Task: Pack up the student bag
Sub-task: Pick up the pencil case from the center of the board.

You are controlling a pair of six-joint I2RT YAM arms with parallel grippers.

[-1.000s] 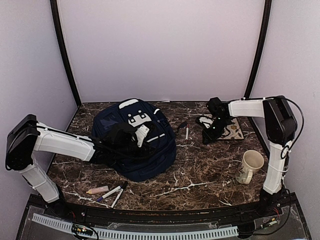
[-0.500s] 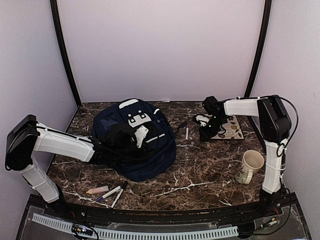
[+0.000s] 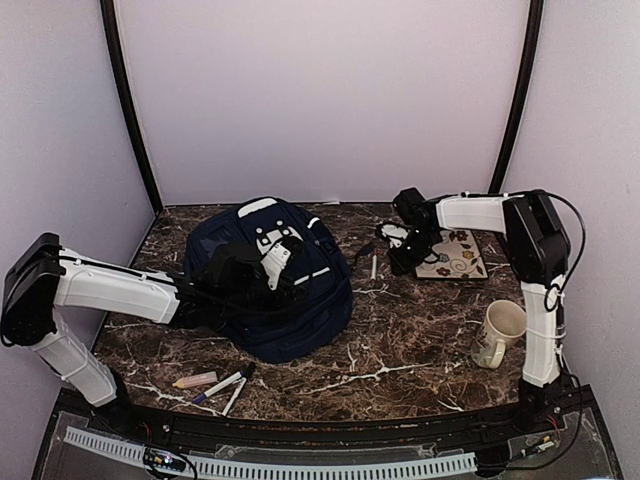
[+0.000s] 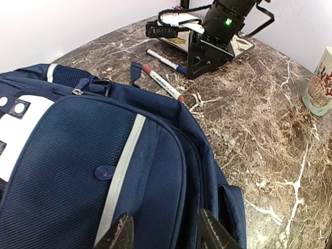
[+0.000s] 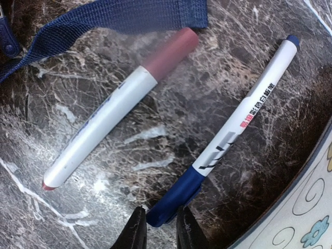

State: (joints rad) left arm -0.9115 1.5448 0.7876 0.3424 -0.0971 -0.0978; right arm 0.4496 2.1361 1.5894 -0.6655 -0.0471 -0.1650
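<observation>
Nearer: right gripper [image 5: 158, 231], narrow jaws flanking blue marker [image 5: 244, 122] at cap end, clamp unclear; marker's long axis runs away from jaws. Left of marker: bag [image 3: 300, 310]. On it, left gripper [image 4: 163, 236], half-spread astride seam, grip unclear.

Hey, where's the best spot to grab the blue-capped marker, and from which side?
Its blue cap end, from straight above: the blue-capped marker lies flat on the marble table, and the right end effector straddles that end crosswise.
</observation>
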